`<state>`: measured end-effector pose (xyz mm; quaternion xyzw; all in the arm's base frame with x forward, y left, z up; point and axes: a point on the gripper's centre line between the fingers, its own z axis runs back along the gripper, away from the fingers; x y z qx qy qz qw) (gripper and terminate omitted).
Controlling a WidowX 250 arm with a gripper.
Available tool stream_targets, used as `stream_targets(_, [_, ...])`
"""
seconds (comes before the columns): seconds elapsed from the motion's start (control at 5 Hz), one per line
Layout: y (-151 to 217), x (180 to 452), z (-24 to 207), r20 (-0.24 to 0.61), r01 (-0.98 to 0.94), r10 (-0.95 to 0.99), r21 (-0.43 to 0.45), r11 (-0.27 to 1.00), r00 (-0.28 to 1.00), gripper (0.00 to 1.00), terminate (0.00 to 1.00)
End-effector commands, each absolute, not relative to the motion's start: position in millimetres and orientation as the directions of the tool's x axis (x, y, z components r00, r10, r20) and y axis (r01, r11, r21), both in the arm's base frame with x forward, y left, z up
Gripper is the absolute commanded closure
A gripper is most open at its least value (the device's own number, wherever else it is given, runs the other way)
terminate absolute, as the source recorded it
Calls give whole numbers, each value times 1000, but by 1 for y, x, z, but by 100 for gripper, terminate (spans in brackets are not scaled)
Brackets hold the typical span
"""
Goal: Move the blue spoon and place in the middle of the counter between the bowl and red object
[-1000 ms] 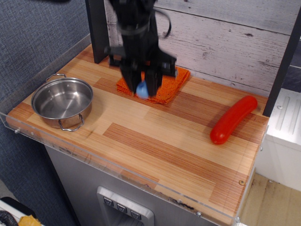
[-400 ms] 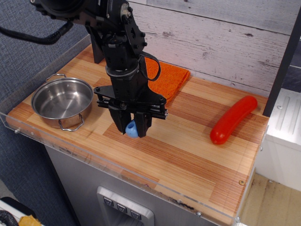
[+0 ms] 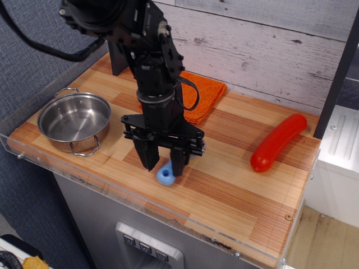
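While the claw hangs low over the tabletop with its two fingers spread apart, one blue spoon lies on the wood between their tips, gripped by neither. One steel bowl stands well to its left and one red sausage well to its right. One orange cloth lies behind the arm.

Wooden counter with bowl, blue spoon, red object, orange cloth.
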<state>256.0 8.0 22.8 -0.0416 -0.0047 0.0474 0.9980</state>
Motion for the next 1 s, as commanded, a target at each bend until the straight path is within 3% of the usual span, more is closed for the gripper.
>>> stream_targets(0.0, [3,262,50,64,-71,76,-74,995,995,0,0])
stream_targets(0.2, [10,263,91,164,-100,110,-68,993,980,0,0])
stream_targets(0.4, [16,269,114,221,-110,124,-73,991,967,0,0])
stream_targets(0.8, [7,292,102,184,-29,44,-80,996,982,0,0])
